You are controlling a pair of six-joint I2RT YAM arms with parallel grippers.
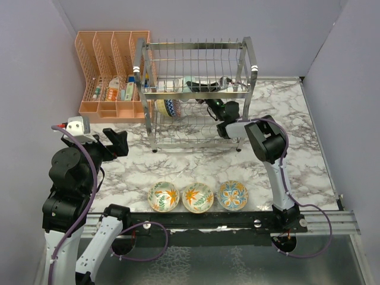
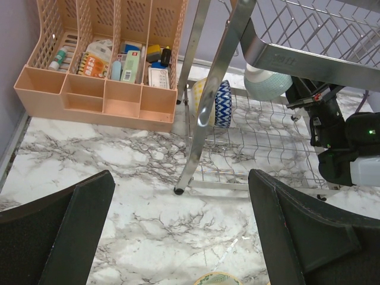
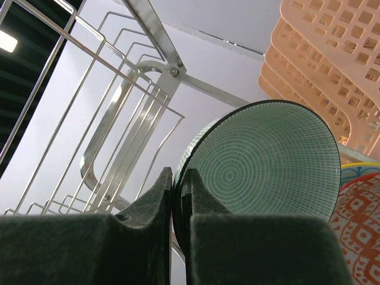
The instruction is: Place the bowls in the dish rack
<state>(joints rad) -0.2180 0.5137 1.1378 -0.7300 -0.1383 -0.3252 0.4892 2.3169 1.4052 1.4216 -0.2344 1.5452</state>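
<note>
Across the marble table (image 1: 297, 119), top view: the dish rack (image 1: 247, 62) stands at 12 o'clock, with the peach organizer (image 1: 110, 71) just beside it at 10 o'clock. The right arm (image 1: 264, 142) reaches from 4 o'clock into the rack's lower tier. The left gripper (image 1: 120, 143) hovers at 9 o'clock, jaws spread wide and holding nothing, facing the rack. A row of three floral bowls (image 1: 197, 197) sits on the table at 6 o'clock, not yet loaded. A blue-zigzag bowl (image 2: 221, 104) stands on edge in the lower tier at its 9 o'clock end. The teal bowl (image 3: 261, 160) hangs under the upper tier's rail and over the lower wire floor, on edge with its open face toward the right wrist camera. A red-patterned bowl (image 3: 356, 225) sits just beside it at 4 o'clock in that view; I cannot tell if they touch, or if the teal bowl bears on the wires yet. The right gripper (image 3: 178, 181) is clenched on the teal bowl's rim, one finger inside and one outside. Step in hand, as I judge it: seating the teal bowl in a lower-tier slot. To do it well, keep the bowl on edge, lower it until two wires take the rim, and avoid nudging the red-patterned neighbour. Release only once the bowl is supported, then back out along the approach line, staying below the upper rail.
</note>
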